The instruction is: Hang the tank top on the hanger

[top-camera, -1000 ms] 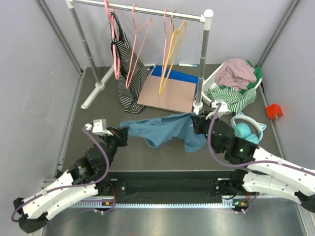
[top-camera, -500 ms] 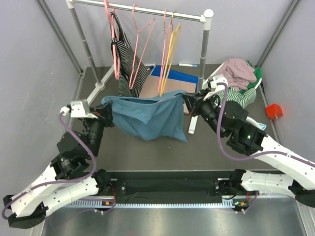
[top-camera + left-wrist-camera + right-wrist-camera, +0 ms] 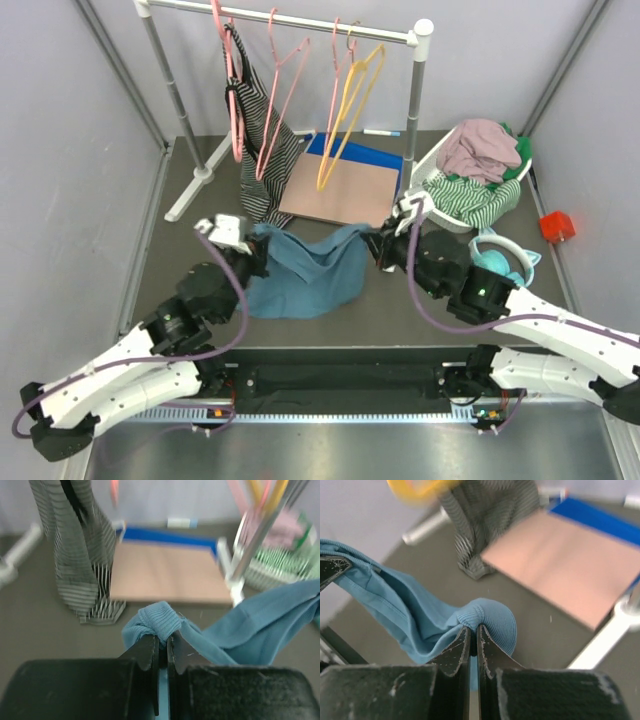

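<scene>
The teal-blue tank top [image 3: 305, 270] hangs slack between my two grippers just above the dark table. My left gripper [image 3: 254, 256] is shut on one ribbed strap [image 3: 156, 622]. My right gripper [image 3: 381, 246] is shut on the other strap [image 3: 487, 620]. The cloth sags down and toward the near edge between them. The yellow-orange hanger [image 3: 348, 115] hangs on the white rail [image 3: 300, 22] at the back, well above and behind the top. A blurred piece of the hanger shows at the top of the right wrist view [image 3: 415, 489].
Pink hangers [image 3: 280, 90] and a black-and-white striped garment [image 3: 262, 140] hang on the rail. A brown board [image 3: 340, 190] lies on a blue mat under it. The rail's right post [image 3: 410, 130] stands beside my right gripper. A white basket of clothes [image 3: 480, 170], teal headphones [image 3: 500, 262] and a red block [image 3: 556, 226] lie at right.
Both grippers have come down and moved closer together, still holding the straps. The top, spread high half a second ago, now sags low. The yellow hanger has swung on the rail.
</scene>
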Available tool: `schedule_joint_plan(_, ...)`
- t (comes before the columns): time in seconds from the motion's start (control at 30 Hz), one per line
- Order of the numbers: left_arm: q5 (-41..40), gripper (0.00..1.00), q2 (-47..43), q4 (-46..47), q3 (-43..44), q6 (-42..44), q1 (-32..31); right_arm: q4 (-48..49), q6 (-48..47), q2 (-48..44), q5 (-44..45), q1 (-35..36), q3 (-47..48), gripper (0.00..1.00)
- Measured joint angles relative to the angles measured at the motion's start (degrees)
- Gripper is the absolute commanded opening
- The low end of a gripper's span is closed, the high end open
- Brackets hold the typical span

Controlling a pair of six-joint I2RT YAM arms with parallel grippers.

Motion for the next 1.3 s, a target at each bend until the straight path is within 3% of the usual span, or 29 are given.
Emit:
schedule_joint_plan(0.17,3.3,0.00,0.1,-5.1,-10.4,-6.2,0.0,-2.5,6.1,0.9,0.1,0.0,-10.9,0.00)
schedule_joint_plan(0.23,5.2,0.02,-0.2,-6.0,-13.9,-8.4,0.0,-3.9,8.7,0.9,0.4,0.0,-13.8,0.05)
schedule_joint_plan(0.33,8.3,0.23,-0.4,-6.2,-17.4,-10.6,0.0,-4.8,12.2,0.6,1.0,0.0,-16.4,0.19)
schedule_joint_plan(0.37,9.2,0.50,-0.4,-6.2,-18.0,-10.9,0.0,-5.0,13.4,0.4,1.2,0.0,-17.1,0.24)
schedule_joint_plan(0.4,10.2,0.60,-0.2,-6.1,-18.6,-11.2,0.0,-5.2,14.4,0.3,1.4,0.0,-17.7,0.37)
schedule_joint_plan(0.47,11.8,0.78,0.7,-5.9,-19.4,-11.8,0.0,-5.6,16.0,0.2,1.6,0.0,-18.3,0.53)
schedule_joint_plan(0.5,12.2,0.95,1.4,-5.7,-19.6,-12.1,0.0,-5.9,16.7,0.2,1.8,0.0,-18.3,0.62)
schedule_joint_plan(0.53,12.3,0.99,2.1,-5.7,-19.6,-12.2,0.0,-6.3,17.0,0.2,2.0,0.0,-18.4,0.65)
schedule_joint_plan(0.73,11.0,0.99,6.7,-5.6,-19.0,-12.0,0.0,-10.9,17.2,0.0,3.6,0.0,-16.6,0.72)
schedule_joint_plan(0.97,8.2,0.99,9.1,-1.7,-16.8,-10.4,2.0,-15.4,13.5,-5.1,5.3,0.0,-6.4,0.76)
schedule_joint_plan(1.13,6.2,0.99,7.0,2.9,-19.8,-10.3,2.4,-13.5,9.1,-6.9,6.5,0.0,4.0,0.78)
schedule_joint_plan(1.3,5.5,0.99,3.0,3.4,-22.1,-10.6,2.4,-7.8,4.5,-0.8,5.9,0.0,14.6,0.79)
